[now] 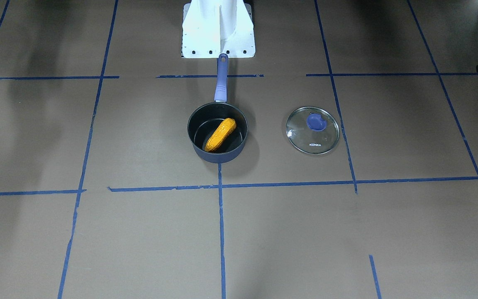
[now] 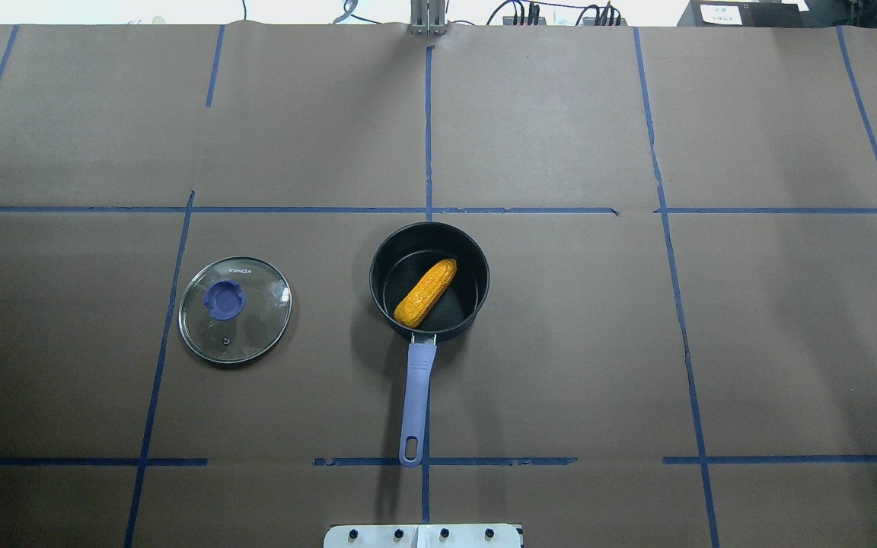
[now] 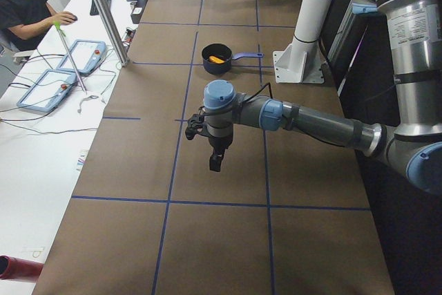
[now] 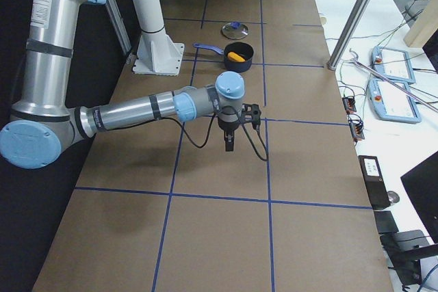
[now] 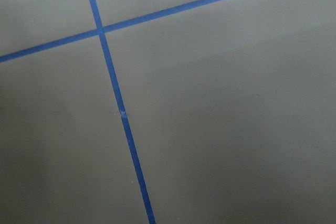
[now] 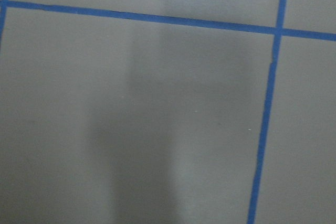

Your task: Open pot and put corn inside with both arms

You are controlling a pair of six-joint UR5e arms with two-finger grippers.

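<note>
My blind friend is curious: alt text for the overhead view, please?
An open dark pot holds an orange corn cob on a brown table, its purple handle pointing toward the robot's base. The glass lid lies flat to its left, apart from it. No arms show.

Your surroundings: taped table, side bench, 1 onlooker.
You have a brown paper-covered table [image 2: 560,342] marked into rectangles by blue tape lines [image 2: 428,129]. From the camera at the left end, a slanted silver metal pole [image 3: 103,12] rises at the table's edge. Just beside it, a white bench [image 3: 41,164] carries 2 light-blue, tablet-like control pendants, 1 near the pole [image 3: 84,55] and 1 closer to the camera [image 3: 47,90]. A seated person in a black top [image 3: 21,1] is at the far end.
</note>
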